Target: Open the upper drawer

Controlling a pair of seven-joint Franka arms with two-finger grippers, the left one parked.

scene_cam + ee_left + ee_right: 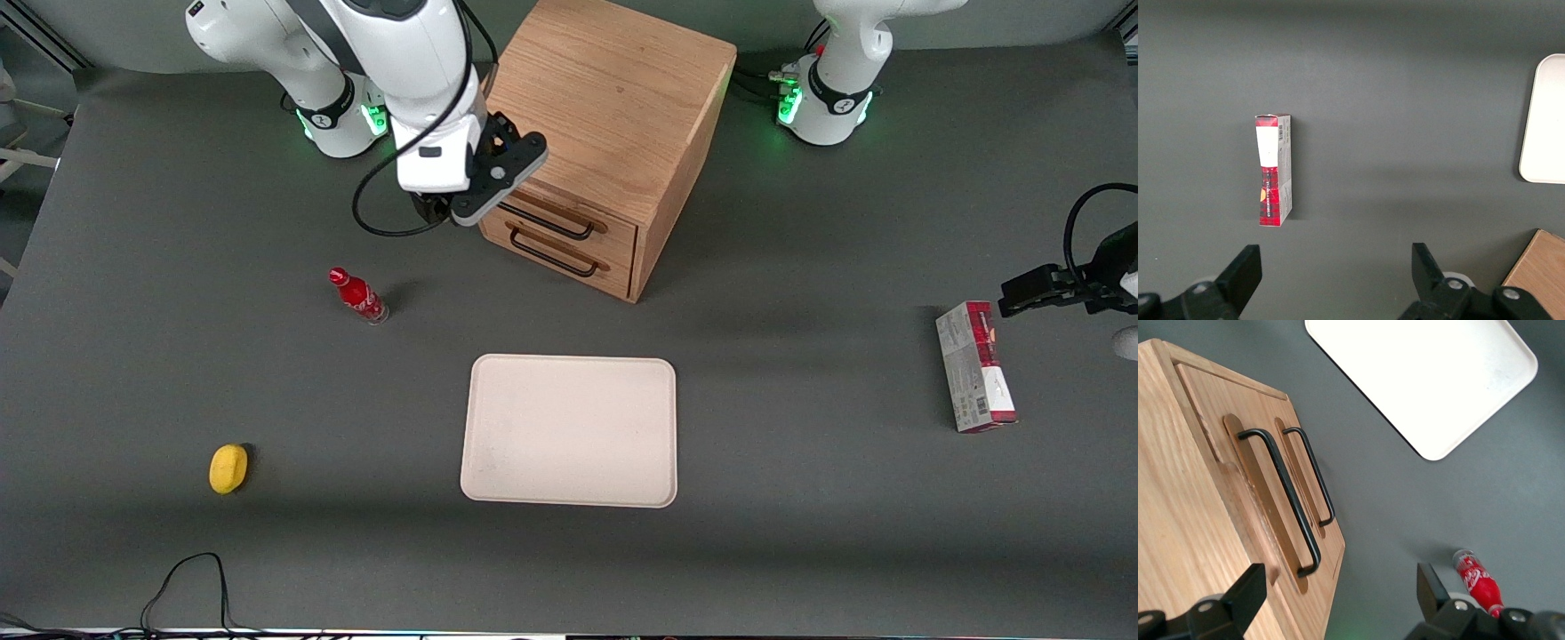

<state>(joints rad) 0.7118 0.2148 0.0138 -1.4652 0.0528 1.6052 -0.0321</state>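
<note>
Released, its fingers spread, the hand (436,209) hangs beside the cabinet's (613,98) upper drawer (569,218), which sits closed; the arm hides part of its handle (1281,497).

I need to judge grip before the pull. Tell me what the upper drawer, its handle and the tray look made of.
Upper drawer: light oak-looking wood, matte, grain lines visible; solid or veneer can't be told.
Handle: thin black wire, probably painted metal, slight sheen.
Tray: cream, smooth, matte, likely plastic or moulded fibre.
The open pincer hovers in front of the cabinet, by the handle, touching nothing.
</note>
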